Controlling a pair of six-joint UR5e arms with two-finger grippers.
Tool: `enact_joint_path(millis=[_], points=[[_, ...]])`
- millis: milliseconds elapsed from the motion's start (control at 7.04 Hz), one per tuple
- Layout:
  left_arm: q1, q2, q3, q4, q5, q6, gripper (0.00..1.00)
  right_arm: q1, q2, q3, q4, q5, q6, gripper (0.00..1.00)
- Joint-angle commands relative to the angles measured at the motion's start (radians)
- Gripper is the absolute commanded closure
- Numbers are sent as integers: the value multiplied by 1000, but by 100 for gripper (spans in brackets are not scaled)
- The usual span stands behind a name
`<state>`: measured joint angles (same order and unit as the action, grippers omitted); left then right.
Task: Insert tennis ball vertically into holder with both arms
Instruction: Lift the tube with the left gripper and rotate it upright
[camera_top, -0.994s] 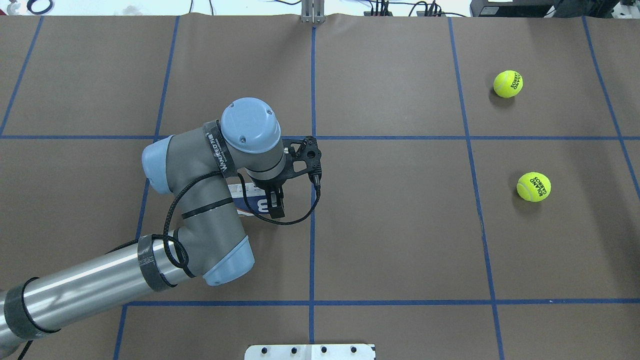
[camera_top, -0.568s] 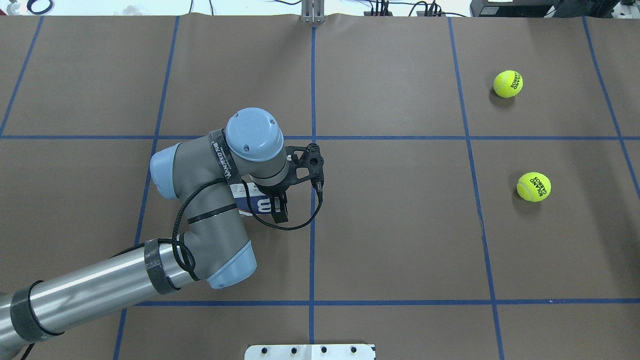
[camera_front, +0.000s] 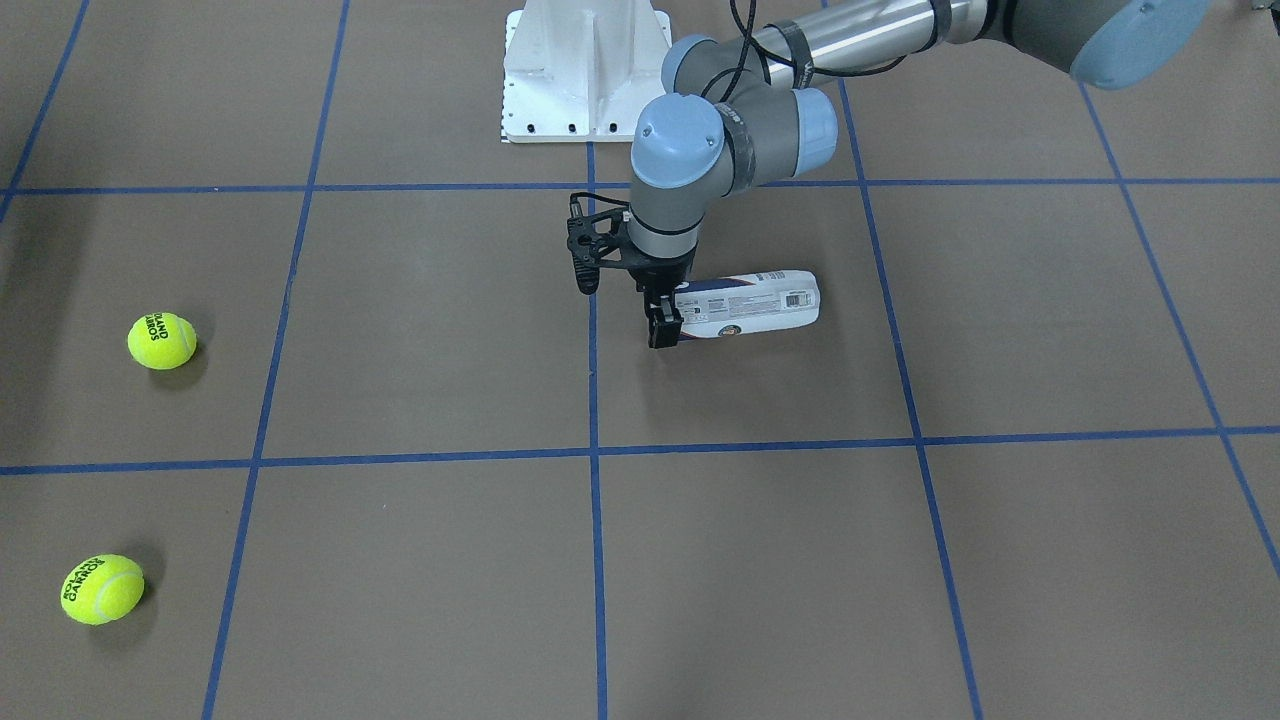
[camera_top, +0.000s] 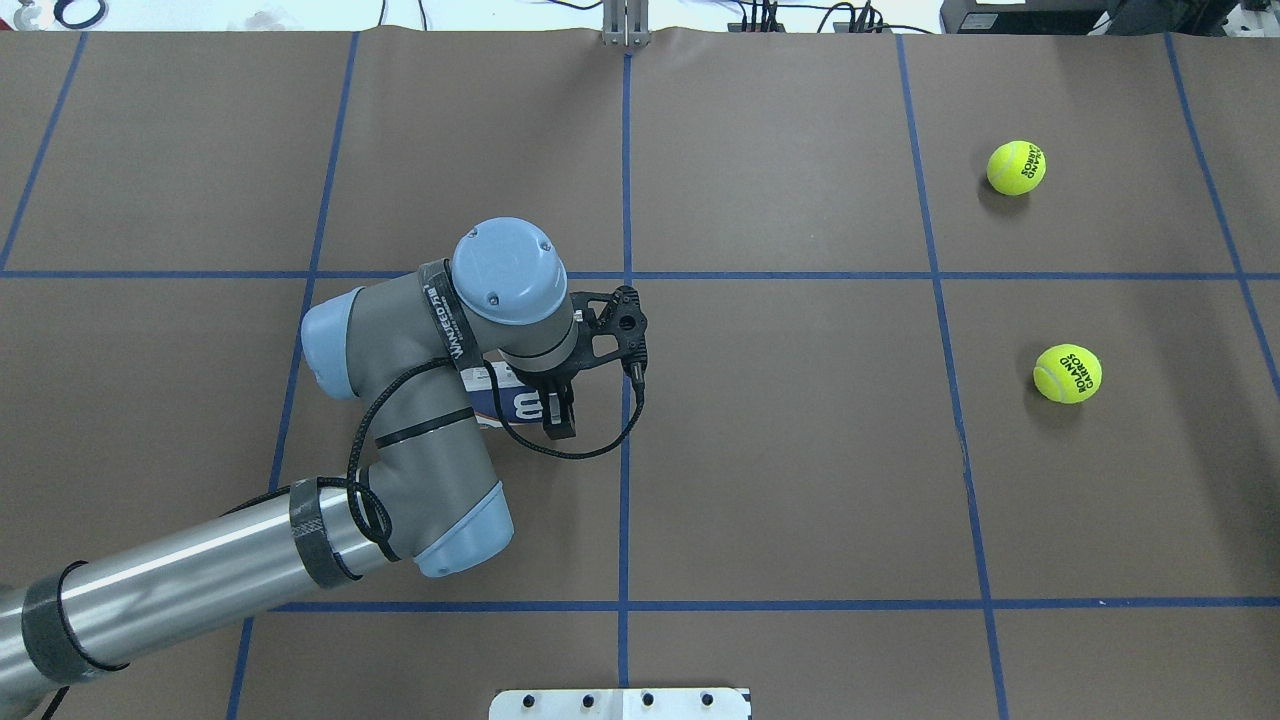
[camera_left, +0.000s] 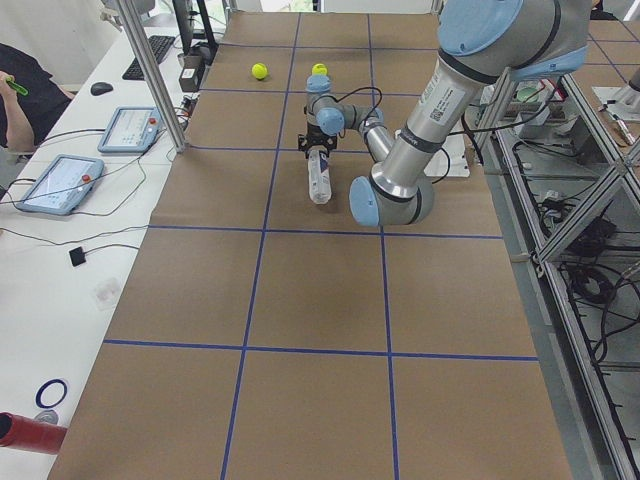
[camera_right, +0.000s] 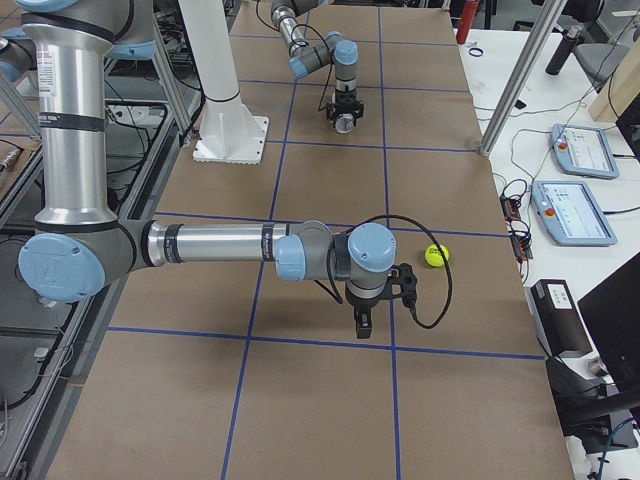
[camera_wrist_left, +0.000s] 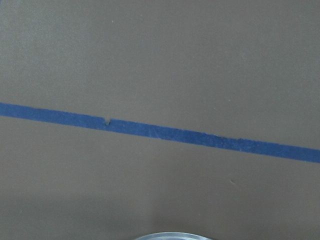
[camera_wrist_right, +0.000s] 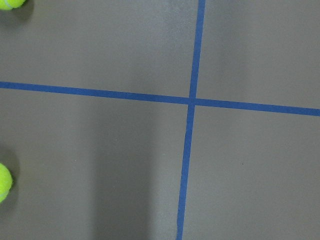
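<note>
The holder (camera_front: 745, 305) lies on its side on the brown table, partly hidden under my left wrist in the overhead view (camera_top: 505, 400). My left gripper (camera_front: 662, 325) points down at its open end, fingers still almost fully open and just starting to close. The silvery rim (camera_wrist_left: 172, 236) shows at the bottom edge of the left wrist view. Two tennis balls (camera_top: 1016, 167) (camera_top: 1067, 373) lie far to my right, and also show in the front view (camera_front: 161, 340) (camera_front: 102, 589). My right gripper (camera_right: 362, 322) shows only in the exterior right view, hanging over the table near a ball (camera_right: 435, 255); I cannot tell its state.
The white pedestal base (camera_front: 585, 70) stands at my edge of the table, also in the overhead view (camera_top: 620, 703). Blue tape lines (camera_top: 625, 450) divide the brown surface into squares. Tablets (camera_right: 580, 210) lie on a side bench beyond the far edge.
My left arm shifted slightly right and lowered over the holder's end, then stayed still. The balls have not moved.
</note>
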<state>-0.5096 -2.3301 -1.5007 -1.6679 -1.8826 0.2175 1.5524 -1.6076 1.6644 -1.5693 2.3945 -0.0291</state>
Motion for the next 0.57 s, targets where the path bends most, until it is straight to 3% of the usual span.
enact_joint_path(millis=[0, 284, 426], points=[[-20, -2, -35, 2, 11, -6, 64, 0, 0, 2, 0, 0, 0, 1], [-58, -3, -169, -3, 38, -95, 67, 2, 0, 3, 2, 0, -2, 1], [-60, -5, -247, -33, 106, -196, 67, 0, 0, 6, 3, 0, -2, 1]])
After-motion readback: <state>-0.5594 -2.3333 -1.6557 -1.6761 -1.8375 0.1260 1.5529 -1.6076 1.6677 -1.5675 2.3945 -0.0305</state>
